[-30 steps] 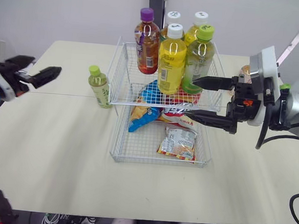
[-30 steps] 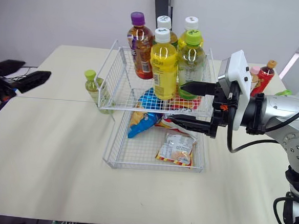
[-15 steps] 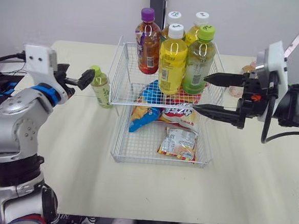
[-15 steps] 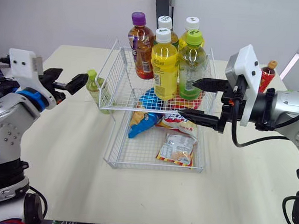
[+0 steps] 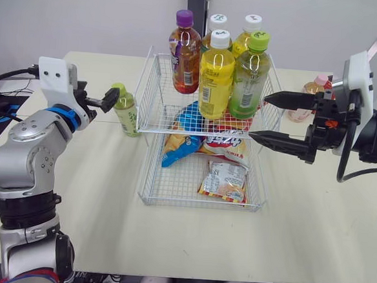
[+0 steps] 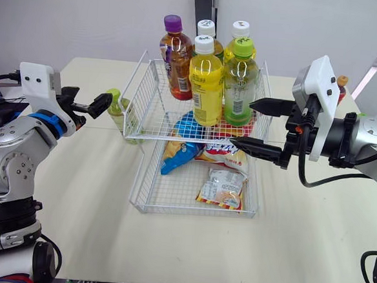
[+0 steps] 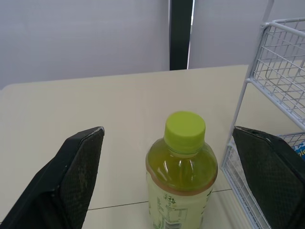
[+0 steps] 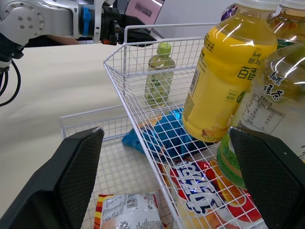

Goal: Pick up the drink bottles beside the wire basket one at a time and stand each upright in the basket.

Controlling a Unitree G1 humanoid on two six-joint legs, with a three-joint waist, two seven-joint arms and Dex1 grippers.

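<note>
Left fingers (image 7: 78, 181) spread wide, empty, green bottle (image 7: 183, 186) just ahead beside basket (image 5: 148, 93) edge; right fingers (image 5: 288, 98) likewise.

One wire basket (image 5: 144, 130) of two tiers was counted. Five bottles were counted upright in the basket's upper tier: one purple-capped bottle (image 5: 185, 54), two rear white-capped bottles (image 5: 218, 22) (image 5: 252, 23), one yellow bottle (image 5: 217, 72) and one green-capped bottle (image 5: 250, 74). One small green bottle (image 5: 125, 109) was counted just left of the basket. Right of the basket, one pink-capped bottle (image 5: 320, 80) was counted, partly hidden. Three snack packets were counted in the basket's lower tier: one blue packet (image 5: 188, 125), one red-and-white packet (image 5: 224, 144) and one pale packet (image 5: 224, 181).
</note>
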